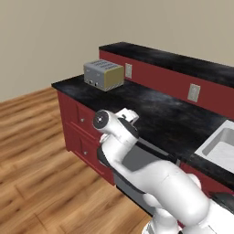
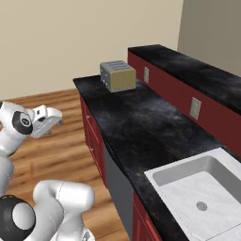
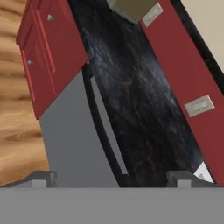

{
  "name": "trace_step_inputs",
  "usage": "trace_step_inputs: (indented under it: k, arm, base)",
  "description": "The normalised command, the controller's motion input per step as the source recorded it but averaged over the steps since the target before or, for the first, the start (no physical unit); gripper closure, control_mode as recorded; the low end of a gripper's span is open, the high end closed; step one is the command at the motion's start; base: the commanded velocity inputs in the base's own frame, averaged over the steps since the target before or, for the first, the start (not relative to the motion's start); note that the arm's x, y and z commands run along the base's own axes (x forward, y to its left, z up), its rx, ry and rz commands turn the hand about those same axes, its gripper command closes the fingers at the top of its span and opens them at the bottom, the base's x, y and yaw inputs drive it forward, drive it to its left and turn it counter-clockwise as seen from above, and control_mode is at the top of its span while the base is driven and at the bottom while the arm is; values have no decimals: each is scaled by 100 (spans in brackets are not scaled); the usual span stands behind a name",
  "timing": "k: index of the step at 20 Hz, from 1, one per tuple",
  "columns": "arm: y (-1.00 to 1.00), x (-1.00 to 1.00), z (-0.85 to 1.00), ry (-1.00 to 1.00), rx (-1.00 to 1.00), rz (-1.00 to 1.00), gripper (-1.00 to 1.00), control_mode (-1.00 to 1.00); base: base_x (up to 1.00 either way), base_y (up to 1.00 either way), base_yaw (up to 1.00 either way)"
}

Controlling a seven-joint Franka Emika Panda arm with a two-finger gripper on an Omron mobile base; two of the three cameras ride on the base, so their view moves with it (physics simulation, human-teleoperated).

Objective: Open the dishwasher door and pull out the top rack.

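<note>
A: Nothing is done yet, by the look of it. The door is shut flat against the cabinet line, grey panel upright, black band along its top and the long black handle running just under the counter edge.

B: And the rack?

A: Hidden. It sits behind that closed panel, so I can't say a thing about it. Both steps are left: swing the door down, then draw the rack out.

B: Where exactly is the door?

A: Under the black counter, between the red drawers on one side and more red cabinet toward the sink on the other. In the right base view it's the grey slab below the counter edge; in the left base view the arm covers most of it.

B: The gripper?

A: The gripper hangs out over the wood floor, in front of the cabinets and well apart from the handle. Jaws released, standing wide, nothing between them. The hand view looks down along the handle, so I'd judge the approach is the step in hand.

B: Anything else around?

A: A toaster at the far end of the counter, outlets on the red back wall. Neither is in the way.
</note>
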Motion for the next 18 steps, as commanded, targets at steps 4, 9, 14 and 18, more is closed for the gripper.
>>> trace_step_inputs:
  k: [4,9,14,18]
  arm:
    - [1,34,-48,0,-18,-3,-100,-100]
    - [0,35,-54,3,-17,-3,-100,-100]
    - [0,25,-47,4,-17,-7,-100,-100]
    - [0,20,-35,3,-15,-8,-100,-100]
  base:
    - [0,0,0]
    - [0,0,0]
    - [0,0,0]
    - [0,0,0]
